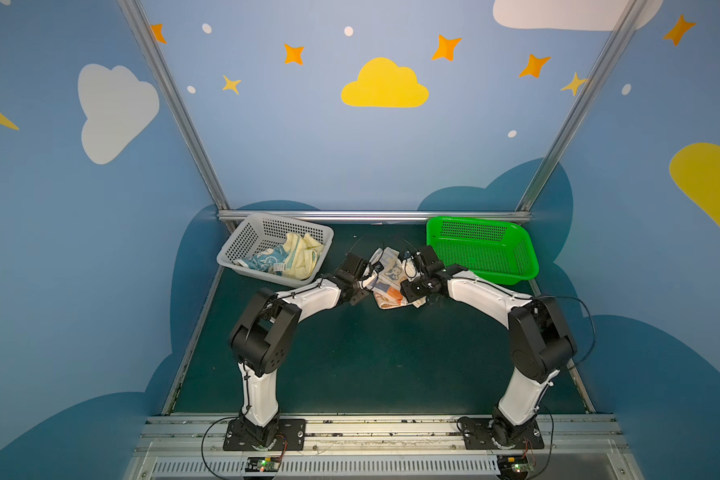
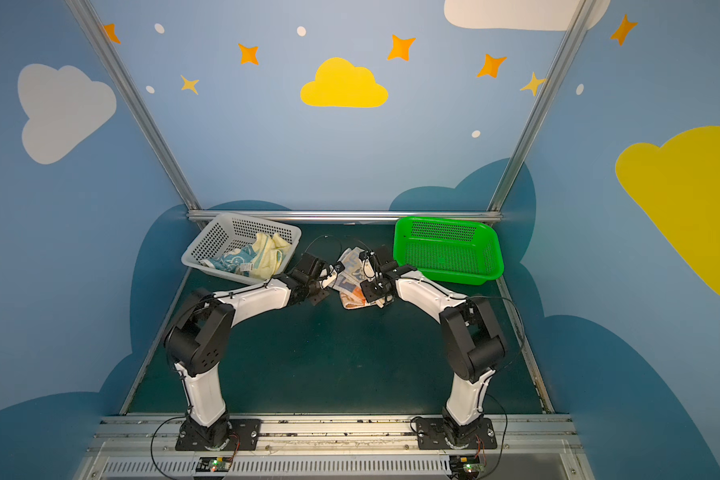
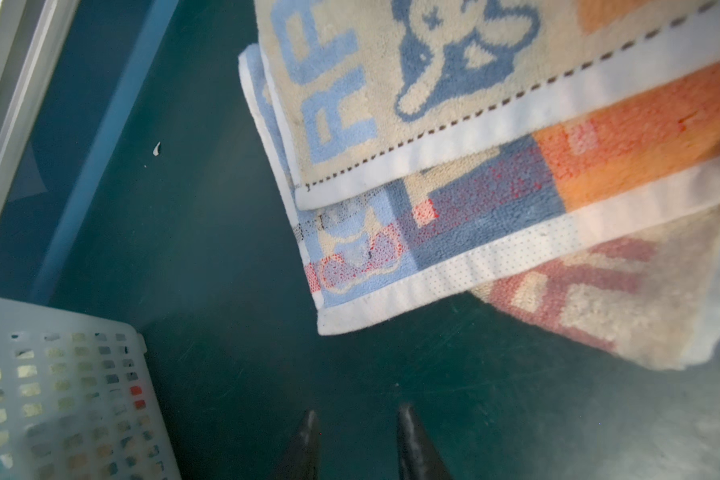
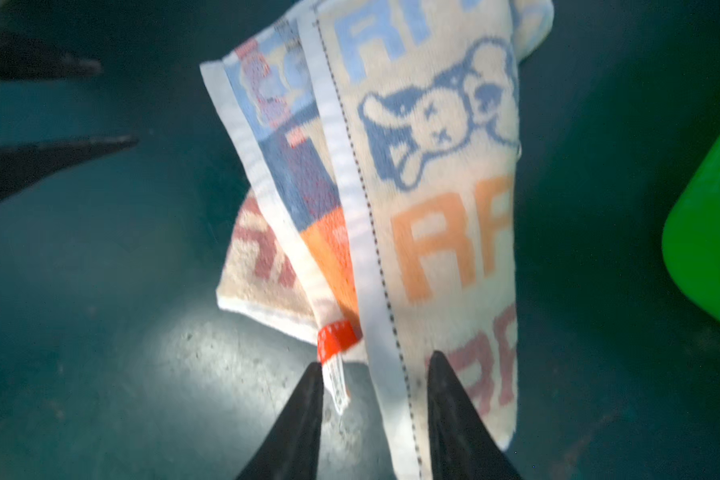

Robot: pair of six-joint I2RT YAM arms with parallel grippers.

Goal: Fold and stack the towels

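Observation:
The orange, blue and white striped RABBIT towel (image 1: 387,277) (image 2: 352,279) lies loosely folded in layers on the dark green table between my two grippers. My left gripper (image 3: 358,415) (image 1: 366,277) is open over bare table just beside the towel (image 3: 433,124), touching nothing. My right gripper (image 4: 377,361) (image 1: 409,266) is open with its fingers astride the towel's (image 4: 433,208) white hem and red tag. The blue-and-cream towel (image 1: 267,262) and the pale yellow towel (image 1: 304,253) sit crumpled in the white basket (image 1: 242,245).
A green basket (image 1: 528,266) (image 4: 707,232) stands at the back right, close to my right arm. The white basket (image 3: 59,395) is near my left gripper. A metal rail (image 1: 371,216) runs along the table's back edge.

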